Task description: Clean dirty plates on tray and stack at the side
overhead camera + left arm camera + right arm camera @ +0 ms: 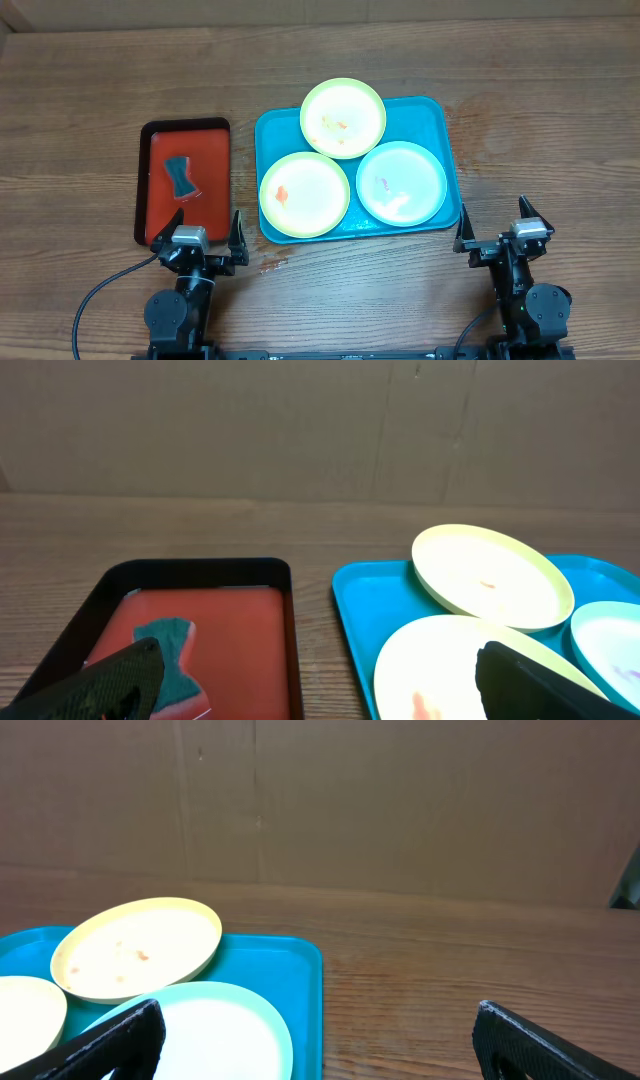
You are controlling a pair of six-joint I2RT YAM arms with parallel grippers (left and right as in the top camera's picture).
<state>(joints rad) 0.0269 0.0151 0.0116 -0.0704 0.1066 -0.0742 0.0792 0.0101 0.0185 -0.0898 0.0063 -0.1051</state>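
Since both claws sit at the near edge of the table with nothing between their fingers, the cleaning looks not yet begun. The left claw (204, 235) has its fingers spread wide, and so does the right claw (495, 235).

The first step is probably to fetch the sponge (181, 176). It lies straight ahead of the left claw, slightly to its left, inside the red tray (143, 200). To do this well, the left claw should descend over the sponge's narrow waist and close there, keeping clear of the black rim.

The turquoise tray (268, 135) lies ahead of the left claw to its right, and ahead of the right claw to its left.

- **Plates:** three on the turquoise tray.
  - The near lime-green plate (304, 193) has an orange smear.
  - The far lime-green plate (343, 117) overlaps both others.
  - The pale mint plate (402, 181) is nearest the right claw.
- **Sponge:** one.
- **Trays:** two.
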